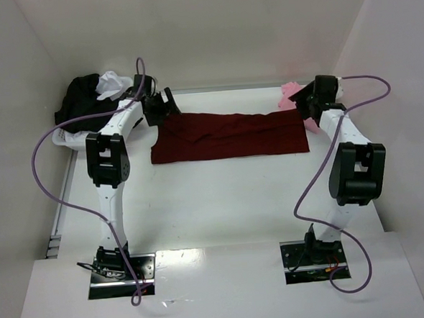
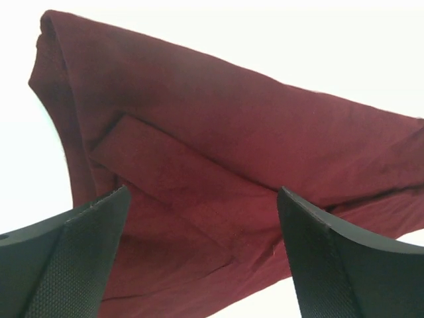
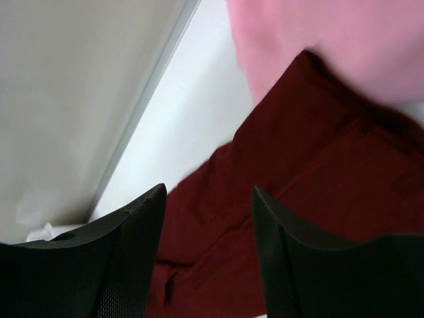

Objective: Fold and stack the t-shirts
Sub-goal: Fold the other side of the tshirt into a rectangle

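Note:
A dark maroon t-shirt (image 1: 228, 136) lies folded into a long band across the back of the table. My left gripper (image 1: 170, 104) hovers over the band's left end, jaws wide open and empty; the left wrist view shows the maroon cloth (image 2: 218, 132) with a folded sleeve below the gripper (image 2: 203, 192). Over the band's right end my right gripper (image 1: 306, 107) is open too, nothing between its fingers (image 3: 209, 189). A light pink t-shirt (image 1: 291, 93) lies bunched at the back right, touching the maroon one's corner (image 3: 318, 165); pink cloth (image 3: 318, 40) fills the top of the right wrist view.
A black t-shirt (image 1: 82, 95) and a white one (image 1: 114, 83) are heaped in a white bin (image 1: 65, 138) at the back left corner. White walls enclose the table on three sides. Purple cables loop from both arms.

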